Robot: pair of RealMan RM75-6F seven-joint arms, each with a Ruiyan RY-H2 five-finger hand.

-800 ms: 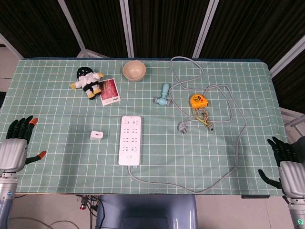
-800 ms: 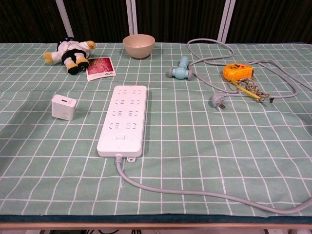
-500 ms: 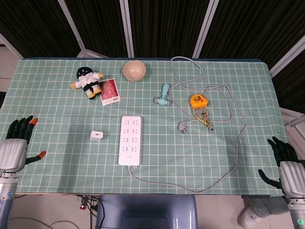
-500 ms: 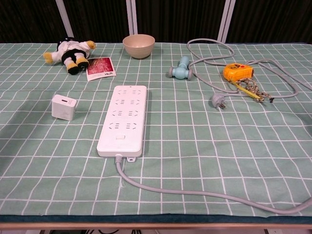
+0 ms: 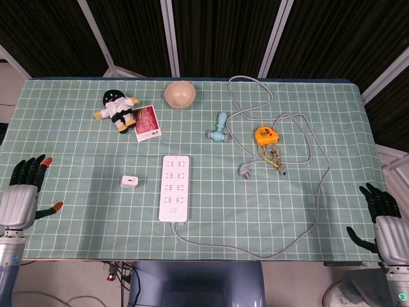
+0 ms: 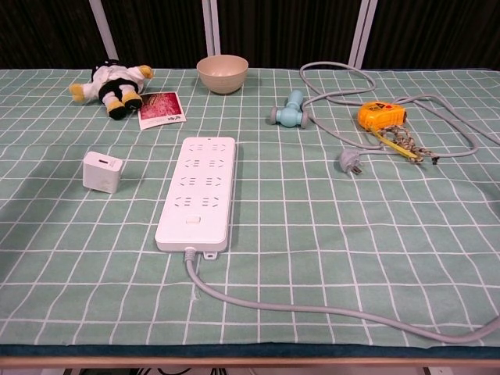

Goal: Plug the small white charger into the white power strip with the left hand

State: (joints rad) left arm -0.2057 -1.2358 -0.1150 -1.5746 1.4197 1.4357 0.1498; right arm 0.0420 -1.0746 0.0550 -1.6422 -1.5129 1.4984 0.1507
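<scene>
The counter (image 5: 77,160), covered in a green checked cloth, is carrying everything here. The grey cable (image 5: 319,192) is running from the near end of the white power strip (image 5: 174,196), sweeping along the near edge, climbing the right side and looping toward the far edge before ending in a grey plug (image 5: 245,170) lying loose right of the strip. The power strip is lying flat near the middle of the counter, its long side pointing from the near edge to the far edge, sockets facing up.

The left hand (image 5: 22,195) is hovering off the near left corner, fingers spread and holding nothing. The right hand (image 5: 383,220) is waiting off the near right corner, likewise spread and holding nothing. Neither is showing in the chest view.

A plush toy (image 5: 117,109) is lying toward the far left, with a red printed card (image 5: 147,123) touching its right side. A beige bowl (image 5: 179,94) is sitting near the far edge, and a pale blue dumbbell-shaped object (image 5: 218,127) is resting right of centre. An orange tape measure (image 5: 264,135) is lying inside the cable loop.

The small white charger (image 5: 130,181) is sitting just left of the power strip, apart from it and well apart from the left hand.
</scene>
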